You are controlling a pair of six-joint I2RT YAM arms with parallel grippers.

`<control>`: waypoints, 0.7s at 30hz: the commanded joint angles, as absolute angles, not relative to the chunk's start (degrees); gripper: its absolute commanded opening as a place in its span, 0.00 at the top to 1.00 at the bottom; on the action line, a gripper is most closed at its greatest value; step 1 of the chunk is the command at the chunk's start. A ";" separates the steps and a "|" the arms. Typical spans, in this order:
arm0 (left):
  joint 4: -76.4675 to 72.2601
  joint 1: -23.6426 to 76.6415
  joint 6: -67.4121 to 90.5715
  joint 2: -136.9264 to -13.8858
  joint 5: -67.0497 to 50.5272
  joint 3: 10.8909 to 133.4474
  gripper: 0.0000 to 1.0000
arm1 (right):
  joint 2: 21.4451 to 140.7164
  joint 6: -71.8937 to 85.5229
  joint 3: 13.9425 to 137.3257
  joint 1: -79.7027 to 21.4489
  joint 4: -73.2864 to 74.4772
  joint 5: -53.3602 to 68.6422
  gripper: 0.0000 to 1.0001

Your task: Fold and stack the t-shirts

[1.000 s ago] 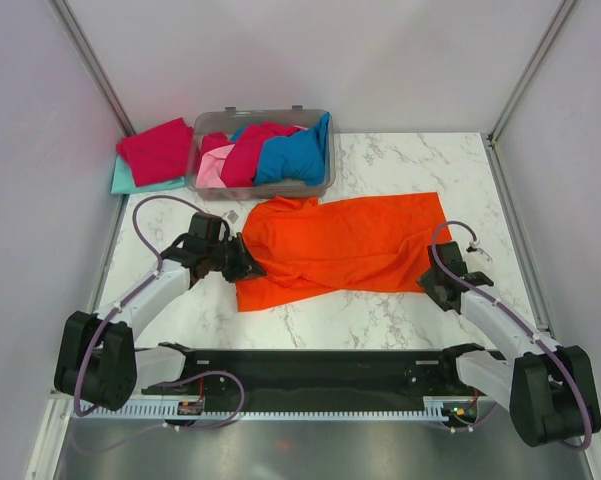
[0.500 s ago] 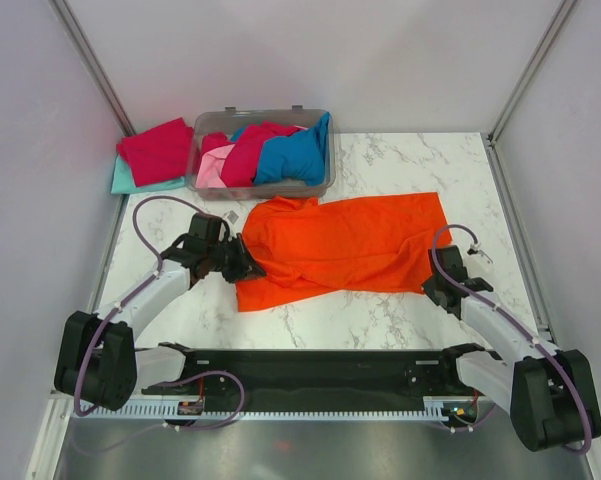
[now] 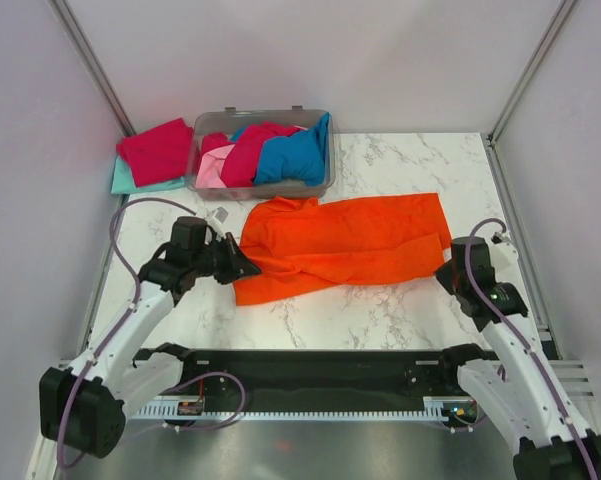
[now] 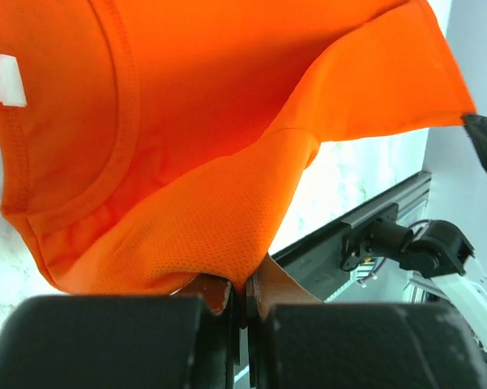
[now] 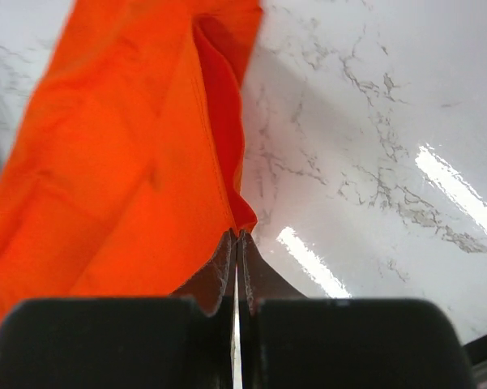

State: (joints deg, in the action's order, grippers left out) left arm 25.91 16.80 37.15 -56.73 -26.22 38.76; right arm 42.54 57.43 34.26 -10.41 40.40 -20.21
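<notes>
As the top view shows, stack: folded crimson red cloth t-shirt [image 3: 158,148] on a teal cloth t-shirt [image 3: 130,183], left of the clear grey plastic bin [image 3: 263,113]; judged finished.
Top view, bin: blue cloth shirt [image 3: 295,155], pink cloth shirt [image 3: 212,168] and another crimson cloth shirt [image 3: 248,150] heaped inside, left to fold.
Top view, bright orange short-sleeved cloth t-shirt [image 3: 350,240]: spread unfolded on the white marble table [image 3: 400,160].
Left wrist view, left gripper [image 4: 243,292]: clamped on the orange t-shirt's edge near the collar.
Right wrist view, right gripper [image 5: 237,263]: pinched closed on the orange t-shirt's corner.
</notes>
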 commanded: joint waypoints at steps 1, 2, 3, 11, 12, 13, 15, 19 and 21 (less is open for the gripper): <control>32.16 16.70 35.33 -52.48 -28.83 41.83 0.98 | 37.45 56.69 40.94 -10.55 52.10 -21.27 1.00; 32.86 16.79 36.12 -50.30 -29.09 41.66 0.98 | 35.01 56.86 41.74 -10.55 54.90 -21.44 1.00; 33.48 16.87 36.56 -49.32 -29.87 41.57 0.98 | 33.76 56.87 42.53 -10.55 56.06 -21.45 1.00; 40.25 18.45 40.25 -38.50 -30.59 37.80 0.98 | 23.66 58.44 50.62 -10.55 69.33 -24.96 1.00; 40.86 18.81 40.60 -37.37 -30.50 37.45 0.98 | 23.03 58.45 51.06 -10.46 70.13 -24.87 1.00; 42.09 19.24 40.95 -36.74 -30.59 37.09 0.98 | 22.51 58.45 51.33 -10.55 70.83 -24.87 1.00; 42.97 20.91 42.36 -35.43 -30.59 35.78 0.98 | 21.19 58.45 51.07 -10.46 72.77 -24.96 1.00; 44.03 25.56 46.48 -33.32 -30.15 33.75 0.98 | 18.20 58.53 49.14 -10.55 75.14 -25.14 1.00; 44.47 27.06 48.07 -32.35 -29.62 32.79 0.98 | 16.79 58.80 48.69 -10.46 75.50 -25.40 1.00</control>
